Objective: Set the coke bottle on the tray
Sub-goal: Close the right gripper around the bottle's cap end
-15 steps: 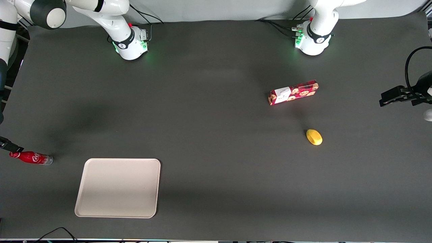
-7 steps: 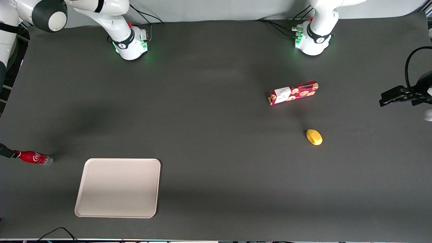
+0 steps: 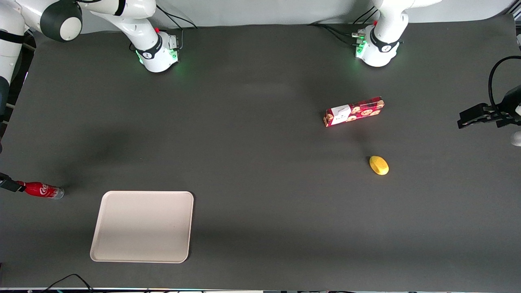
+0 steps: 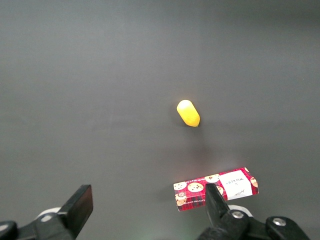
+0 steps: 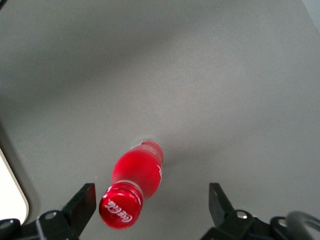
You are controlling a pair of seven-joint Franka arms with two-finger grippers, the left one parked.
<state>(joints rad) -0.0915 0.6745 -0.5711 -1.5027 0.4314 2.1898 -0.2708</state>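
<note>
Claw (image 5: 150, 200) open, straddling coke bottle (image 5: 134, 181) cap.

Item: work surface (image 3: 260, 211). We record one wide sheet of dark grey matte covering, plain and unpatterned, filling nearly the whole front view. In the left wrist view (image 4: 125, 60) we note the same even grey; in the right wrist view (image 5: 210, 70) it reads paler.

Item: backdrop (image 3: 264, 10). We list a pale grey-white strip along the edge farthest from the front camera.

Item: cables. We count black leads (image 3: 329, 30) on the surface near the backdrop, and a loop (image 3: 69, 280) at the nearest edge.

Item: light. We log soft, diffuse lighting, broad faint shadows (image 3: 97, 150), and a green glow (image 3: 179, 67) on the covering.
</note>
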